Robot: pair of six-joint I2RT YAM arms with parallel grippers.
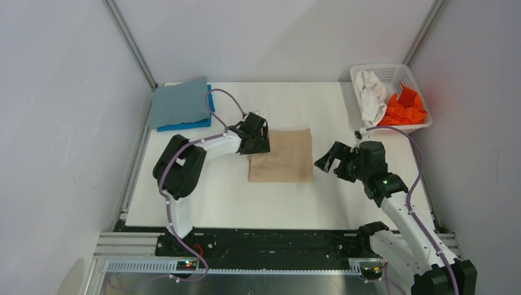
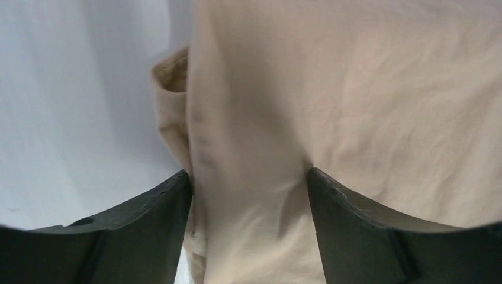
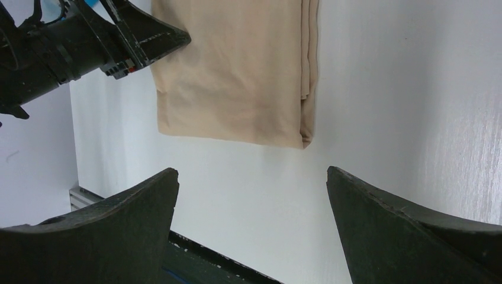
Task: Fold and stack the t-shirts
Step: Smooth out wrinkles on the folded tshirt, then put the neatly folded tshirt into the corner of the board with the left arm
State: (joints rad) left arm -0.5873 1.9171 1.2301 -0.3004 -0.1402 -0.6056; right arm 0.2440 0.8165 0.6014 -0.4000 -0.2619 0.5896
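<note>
A folded tan t-shirt (image 1: 281, 155) lies flat in the middle of the table; it also shows in the right wrist view (image 3: 237, 65). My left gripper (image 1: 259, 142) is down on its left edge, jaws apart, with tan cloth (image 2: 331, 100) between the fingers (image 2: 154, 219). My right gripper (image 1: 324, 162) is open and empty, just right of the shirt and apart from it (image 3: 253, 174). A folded grey-blue t-shirt (image 1: 179, 103) lies on a bright blue t-shirt (image 1: 184, 125) at the back left. A white t-shirt (image 1: 371, 95) and an orange t-shirt (image 1: 404, 109) sit crumpled in the basket.
A white lattice basket (image 1: 396, 70) stands at the back right corner. Grey walls close in the left, back and right sides. The black rail (image 1: 264, 239) with the arm bases runs along the near edge.
</note>
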